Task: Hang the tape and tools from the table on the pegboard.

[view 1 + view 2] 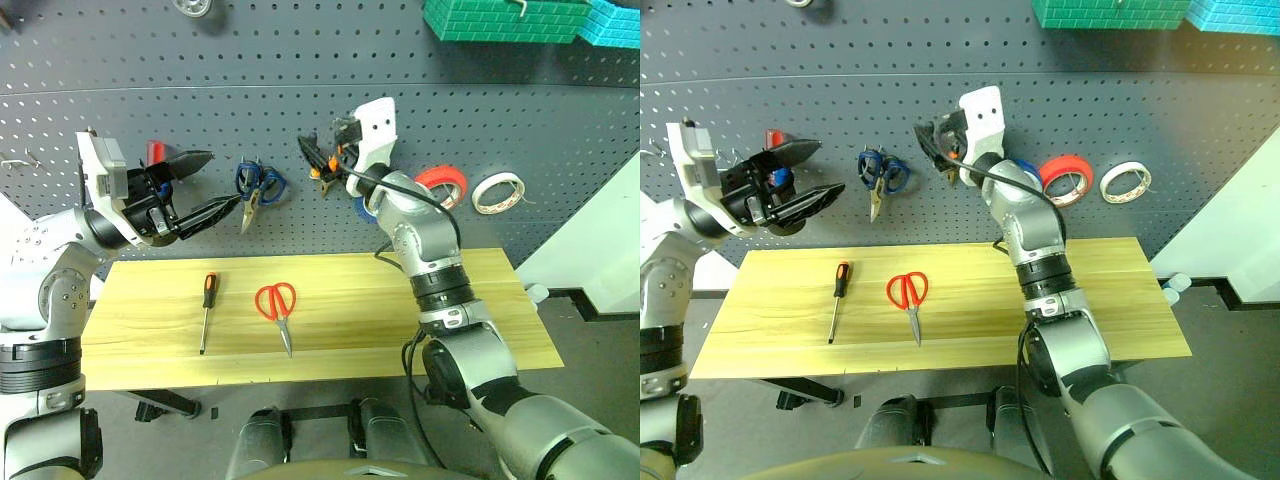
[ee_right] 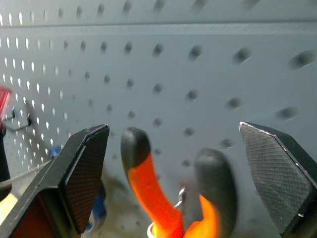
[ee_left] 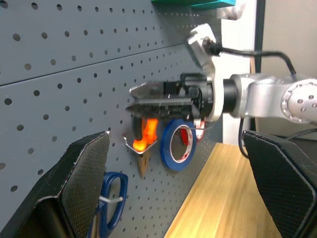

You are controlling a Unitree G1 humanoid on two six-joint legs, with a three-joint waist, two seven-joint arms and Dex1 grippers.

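The right wrist view shows the pliers (image 2: 168,198) hanging on the pegboard (image 2: 198,59), handles at twelve o'clock, between the spread right gripper (image 2: 183,163). The left wrist view adds the blue tape (image 3: 177,144) hung beside them. On the table (image 1: 400,310), the screwdriver (image 1: 206,312) and red scissors (image 1: 279,313) lie along twelve-to-six, tips at six. The left gripper (image 1: 205,185) stands spread, empty.

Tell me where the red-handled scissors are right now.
The red-handled scissors lie flat on the table, left of centre in the head views, just right of the screwdriver, blades pointing toward the near edge.
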